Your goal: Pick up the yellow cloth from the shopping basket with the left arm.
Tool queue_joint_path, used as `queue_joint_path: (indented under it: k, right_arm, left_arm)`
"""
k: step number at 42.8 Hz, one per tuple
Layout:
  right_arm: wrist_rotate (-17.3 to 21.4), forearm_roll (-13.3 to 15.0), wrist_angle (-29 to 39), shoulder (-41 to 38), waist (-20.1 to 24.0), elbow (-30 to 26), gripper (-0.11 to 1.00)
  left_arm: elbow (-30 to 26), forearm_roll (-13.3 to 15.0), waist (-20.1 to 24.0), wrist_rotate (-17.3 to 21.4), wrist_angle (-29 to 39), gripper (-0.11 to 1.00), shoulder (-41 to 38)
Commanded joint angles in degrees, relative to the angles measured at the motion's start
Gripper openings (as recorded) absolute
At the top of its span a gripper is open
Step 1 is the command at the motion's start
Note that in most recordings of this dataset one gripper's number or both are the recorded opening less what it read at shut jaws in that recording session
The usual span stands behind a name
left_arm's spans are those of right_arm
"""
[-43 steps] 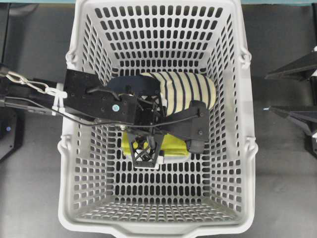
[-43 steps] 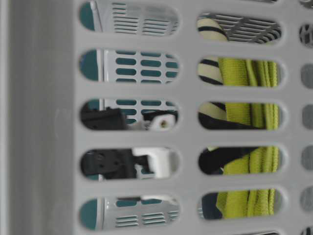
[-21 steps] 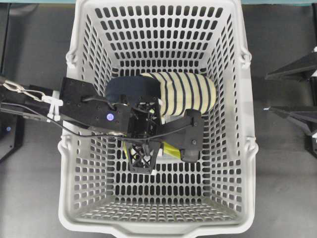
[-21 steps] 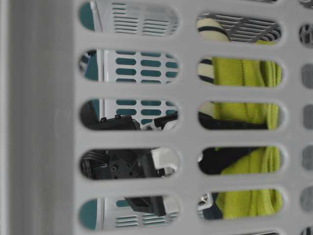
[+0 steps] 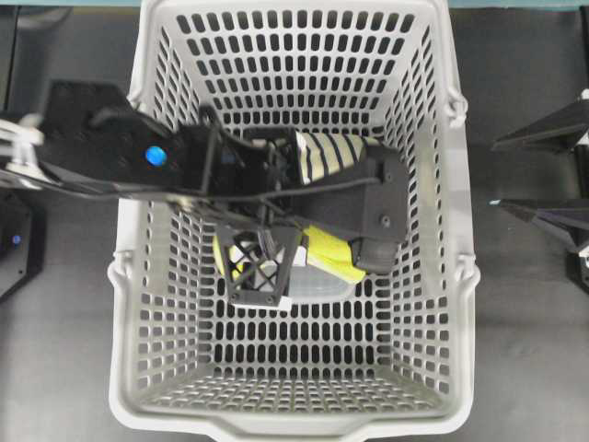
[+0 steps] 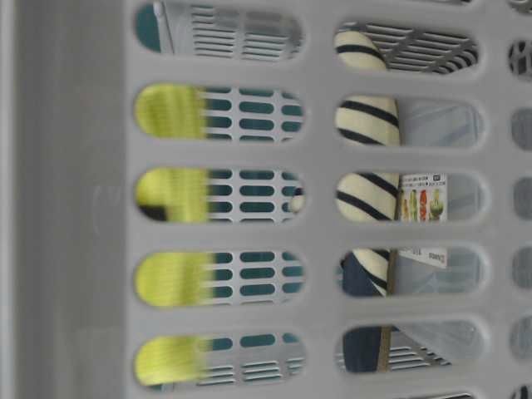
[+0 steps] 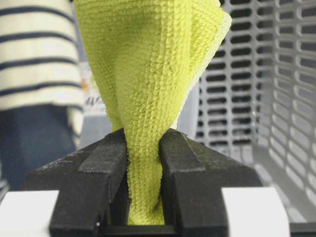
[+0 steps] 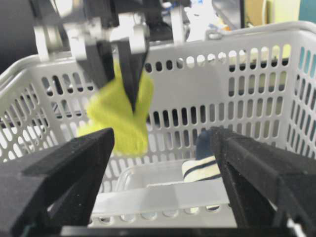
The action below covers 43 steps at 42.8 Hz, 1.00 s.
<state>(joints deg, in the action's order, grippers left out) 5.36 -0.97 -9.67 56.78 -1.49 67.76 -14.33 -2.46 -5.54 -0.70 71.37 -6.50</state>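
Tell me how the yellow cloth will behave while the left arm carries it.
Probably floppy: the yellow cloth bunches between the left gripper fingers and hangs loose. Likely light, and its terry texture should resist slipping.

The cloth (image 7: 148, 89) is nubbly yellow-green terry; the basket (image 5: 442, 276) smooth matt grey plastic; the slipper (image 6: 366, 158) soft striped knit.

Yellow-green cloth (image 7: 148, 89), cream-navy striped slipper (image 6: 366, 158)
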Motion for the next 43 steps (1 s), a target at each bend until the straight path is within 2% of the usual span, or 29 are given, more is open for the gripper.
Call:
queue_joint_path:
  k: [1,5,10,43]
  right_arm:
    - [0.0,-0.1,-0.6,-0.3,-0.1,-0.5,0.75]
    - [0.0,-0.1,-0.6,-0.2,-0.1,-0.5,0.75]
    - [0.1,-0.1,-0.6,-0.1,-0.1,-0.5,0.75]
    - [0.2,-0.1,-0.4,0.0,-0.1,-0.4,0.75]
  left_arm:
    - [-7.7,-0.2,0.2,-0.1,5.3,0.12,2.3]
    - [-12.5,-0.2,0.4,-0.1,8.7,0.13,2.2]
    - [-14.8,-0.2,1.0,0.0,10.9,0.13,1.8]
    - [-14.9,-0.2,1.7,0.0,12.9,0.13,1.4]
